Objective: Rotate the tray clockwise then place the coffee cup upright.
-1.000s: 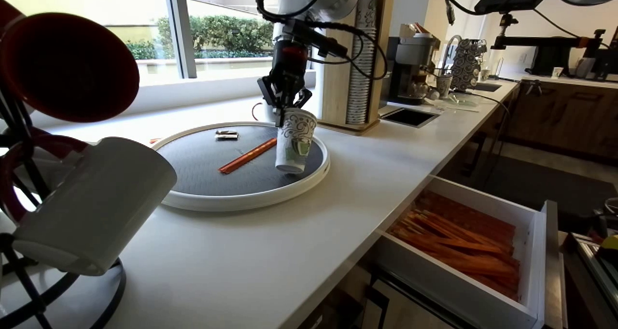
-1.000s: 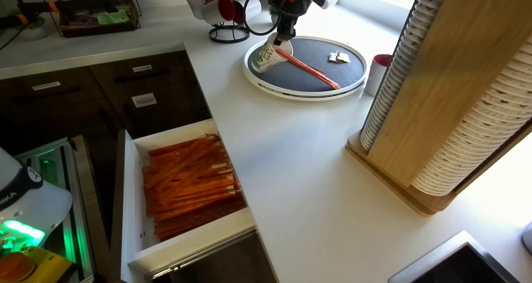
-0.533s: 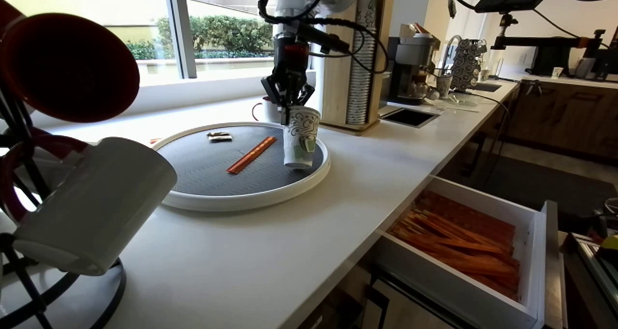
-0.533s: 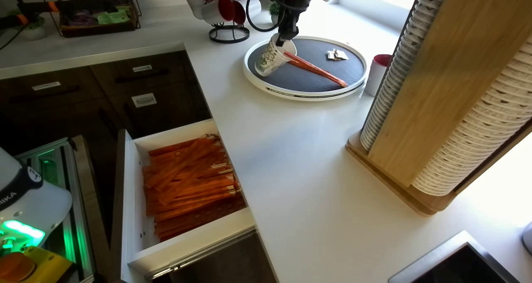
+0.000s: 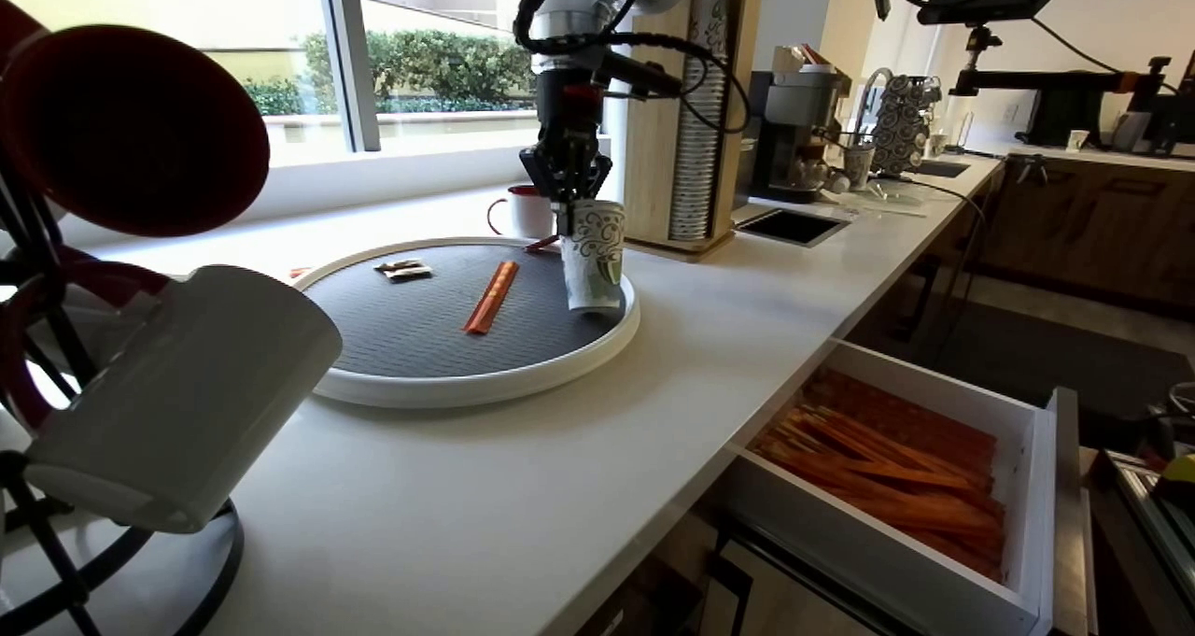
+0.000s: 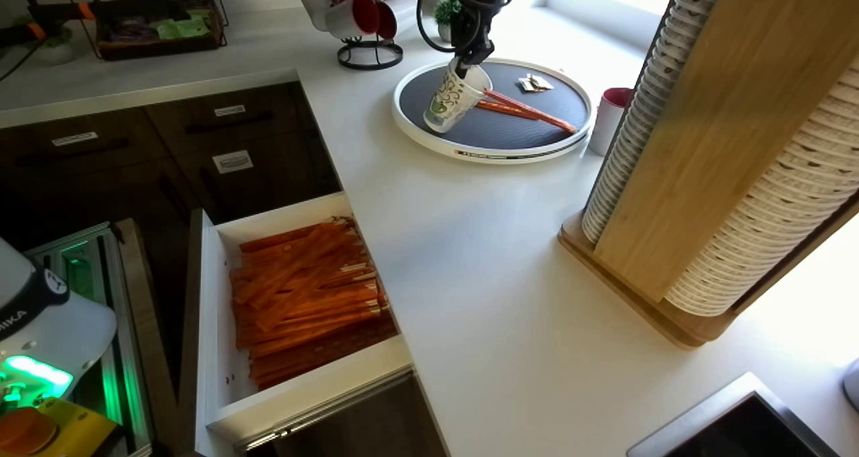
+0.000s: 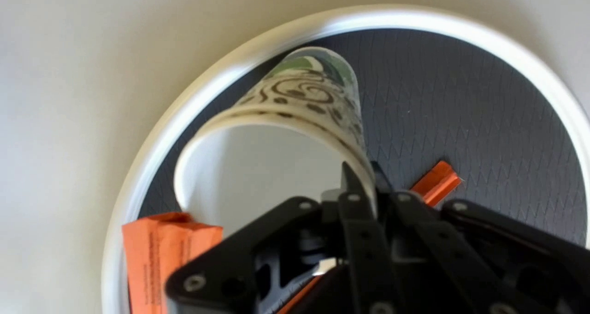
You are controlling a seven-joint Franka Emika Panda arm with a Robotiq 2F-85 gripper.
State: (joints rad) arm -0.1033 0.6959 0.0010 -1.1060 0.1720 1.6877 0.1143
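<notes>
The coffee cup, cream with dark swirls, shows in both exterior views (image 5: 595, 261) (image 6: 449, 105) and the wrist view (image 7: 304, 92). It leans, base low over the tray's edge region. I cannot tell whether the base touches. My gripper (image 5: 566, 218) is shut on the cup's wall at the rim, one finger (image 7: 346, 178) inside and one outside, seen in the wrist view (image 7: 359, 166). The round tray, dark with a white rim, shows in both exterior views (image 5: 411, 346) (image 6: 553, 101) and beneath in the wrist view (image 7: 461, 83).
Orange packets (image 5: 492, 297) (image 6: 537, 113) and a small sachet (image 5: 403, 269) lie on the tray. One packet (image 7: 170, 254) reaches the cup's mouth. A white mug (image 5: 530, 214) and a wooden cup holder (image 6: 637, 235) stand beside the tray. A mug rack (image 6: 369, 54) and open drawer (image 6: 215, 417) are nearby.
The gripper and held cup have moved along the tray's edge, rightward in both exterior views. The tray has turned with them: its sachet, packets and rim lettering have shifted.
</notes>
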